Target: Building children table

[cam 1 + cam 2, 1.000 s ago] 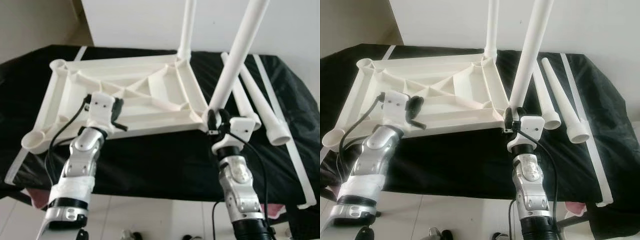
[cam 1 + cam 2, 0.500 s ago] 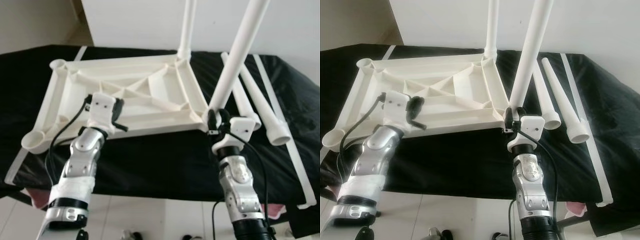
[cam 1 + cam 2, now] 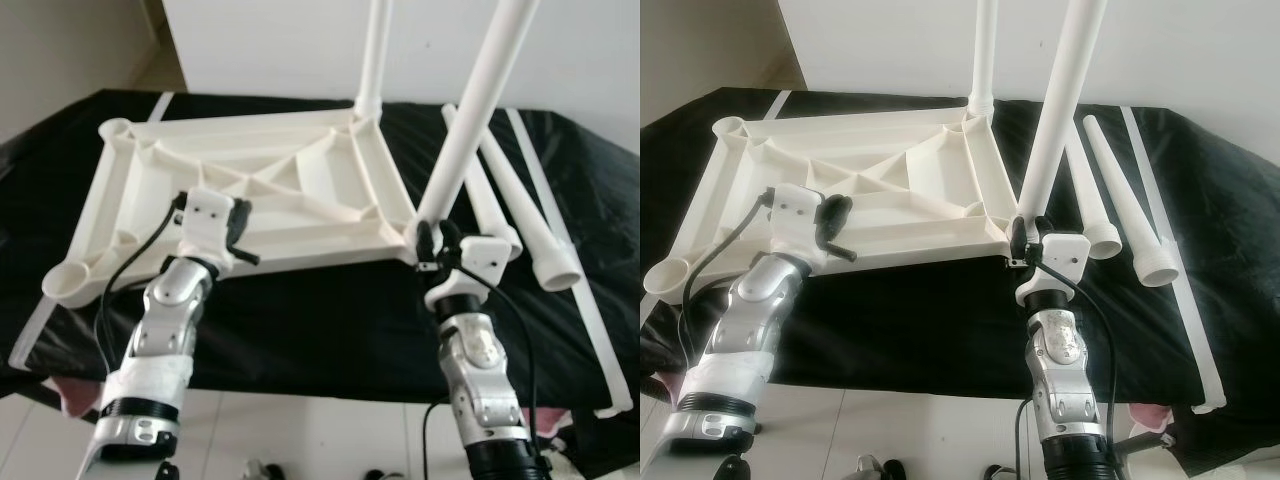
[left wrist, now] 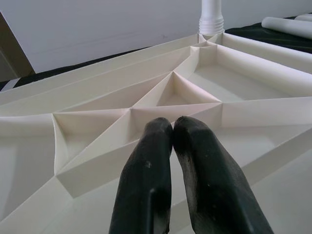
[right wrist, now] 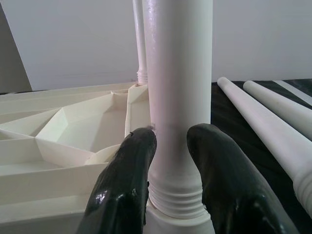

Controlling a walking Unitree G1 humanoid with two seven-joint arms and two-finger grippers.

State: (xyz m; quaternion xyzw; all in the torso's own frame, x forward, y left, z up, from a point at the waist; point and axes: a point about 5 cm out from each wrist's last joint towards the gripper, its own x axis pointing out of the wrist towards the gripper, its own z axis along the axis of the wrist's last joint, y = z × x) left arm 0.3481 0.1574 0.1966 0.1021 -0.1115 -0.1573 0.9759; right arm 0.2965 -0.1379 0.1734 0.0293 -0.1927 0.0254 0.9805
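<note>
White plastic dominates the scene: the children's tabletop [image 3: 250, 195] lies upside down on a black cloth [image 3: 330, 320] that covers a work surface, its ribbed underside facing up with triangular and rectangular cells. Round leg sockets sit at its corners; the near-left socket [image 3: 68, 283] and the far-left socket [image 3: 117, 129] stand open.

Two legs are already standing in the tabletop. The far-right leg [image 3: 375, 55] rises upright from the far-right corner. The near-right leg [image 3: 478, 105] stands in the near-right corner and leans slightly to the right as it climbs out of view.

The right gripper [image 5: 170, 141] is at the base of that near-right leg, its two black fingers [image 5: 222, 180] parted in front of the leg just above the threaded collar where it meets the socket.

The left gripper [image 4: 170, 127] hovers over the near-left part of the tabletop, above the ribs, its fingers pressed together with nothing between them; whether they touch the plastic cannot be told.

Two spare legs [image 3: 520, 205] lie side by side on the cloth to the right of the tabletop, wide ends toward the near side. A strip of white tape [image 3: 575, 270] runs along the cloth just right of them, and another tape strip [image 3: 155, 105] shows at the far left. Pale floor tiles [image 3: 300, 440] lie below the near edge.
</note>
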